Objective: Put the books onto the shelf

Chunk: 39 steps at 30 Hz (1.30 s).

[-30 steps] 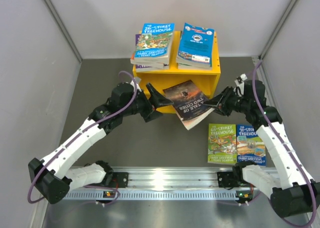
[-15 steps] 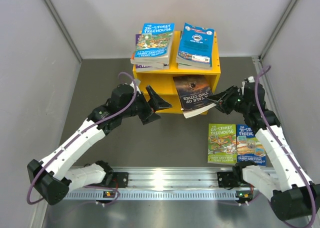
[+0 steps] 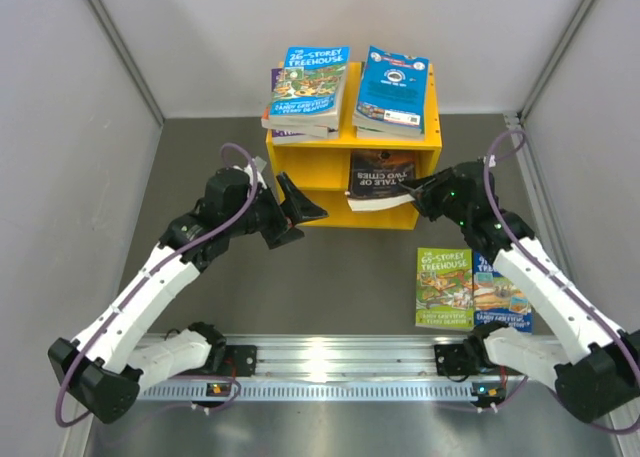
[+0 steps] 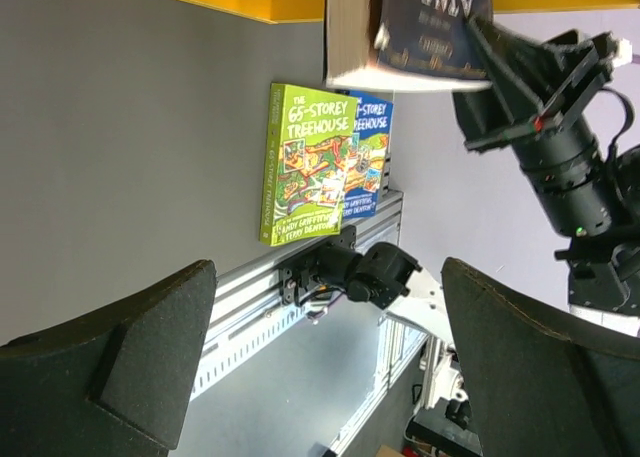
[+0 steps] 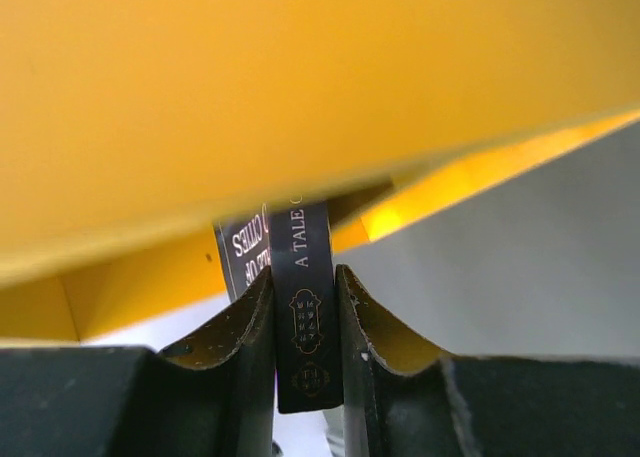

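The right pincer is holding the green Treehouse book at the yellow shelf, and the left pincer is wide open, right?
Almost. The right pincer holds the dark A Tale of Two Cities book at the yellow shelf, not the green one: the right wrist view shows its black spine between the fingers. The green 65-Storey Treehouse book lies on the table. The left pincer is wide open.

There is one yellow shelf [image 3: 350, 145] and two robot arms [image 3: 160, 277]. Two book stacks [image 3: 305, 89] sit on top. I count one dark book [image 3: 381, 175] and two paperbacks [image 3: 444, 287] on the table [image 3: 300, 287].
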### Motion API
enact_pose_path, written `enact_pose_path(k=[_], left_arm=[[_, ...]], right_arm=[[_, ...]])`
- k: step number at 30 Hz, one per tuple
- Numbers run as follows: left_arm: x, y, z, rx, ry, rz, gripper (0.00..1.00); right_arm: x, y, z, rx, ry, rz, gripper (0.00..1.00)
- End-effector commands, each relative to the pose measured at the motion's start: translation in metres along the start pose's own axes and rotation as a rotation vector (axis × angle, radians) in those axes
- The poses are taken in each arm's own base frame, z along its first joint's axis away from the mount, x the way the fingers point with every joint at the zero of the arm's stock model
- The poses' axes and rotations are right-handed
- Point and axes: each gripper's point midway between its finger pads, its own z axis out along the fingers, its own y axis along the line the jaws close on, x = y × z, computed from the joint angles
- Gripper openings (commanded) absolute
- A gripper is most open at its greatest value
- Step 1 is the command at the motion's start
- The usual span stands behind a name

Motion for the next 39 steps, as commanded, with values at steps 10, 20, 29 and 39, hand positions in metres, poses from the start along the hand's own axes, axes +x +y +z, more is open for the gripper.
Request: enact_pose_path(k=[10,20,29,39], left_arm=[[-0.017,0.006,-0.036,0.052,0.007,0.058,0.99],[-0.019,0.0,-0.042,0.056,-0.006,0.095,0.99],[-0.016,0.003,-0.043,0.067,-0.016,0.056,0.99],[-0.011,0.01,-0.048,0.07,-0.049,0.013,0.98]], right_arm=[[-0.031,-0.036,0.043,0.264,-0.207,0.137,0.0],[-0.032,-0.057,0.039,0.328,-0.202,0.145,0.74],[-0.04,-0.057,0.015,0.284,-0.187,0.121,0.79],[-0.047,-0.004,-0.01,0.081,-0.117,-0.047,0.76]])
